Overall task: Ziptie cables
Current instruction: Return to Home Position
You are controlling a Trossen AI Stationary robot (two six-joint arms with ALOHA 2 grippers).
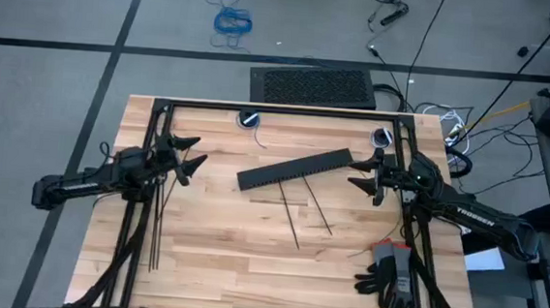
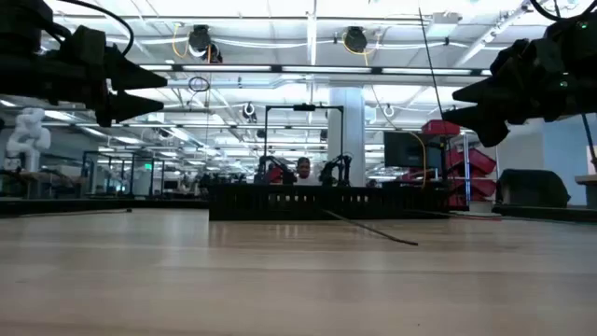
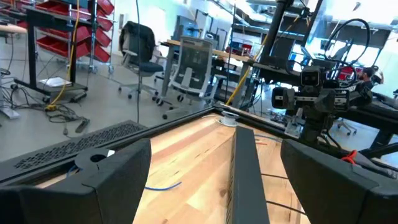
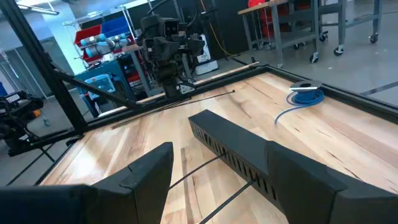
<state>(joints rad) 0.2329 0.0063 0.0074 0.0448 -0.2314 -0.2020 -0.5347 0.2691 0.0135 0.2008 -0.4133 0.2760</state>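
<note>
Two zipties (image 1: 295, 219) (image 1: 320, 211) lie flat on the wooden table just near of the black slotted bar (image 1: 295, 169), their far ends stuck into the slots in its side. Several more zipties (image 1: 158, 228) lie side by side below my left arm. My left gripper (image 1: 194, 155) hovers open above the table, left of the bar, pointing at it. My right gripper (image 1: 353, 173) hovers open at the bar's right end, facing the left one. Both sit well above the tabletop in the low view (image 2: 140, 89) (image 2: 462, 103). I can make out a blue cable coil in the right wrist view.
Dark work gloves (image 1: 393, 277) lie at the near right of the table. Two small bright blue cable coils (image 1: 249, 120) (image 1: 381, 137) sit by the far edge. A black frame rail (image 1: 278, 109) runs along the far edge, and a black mat (image 1: 311, 85) lies beyond it.
</note>
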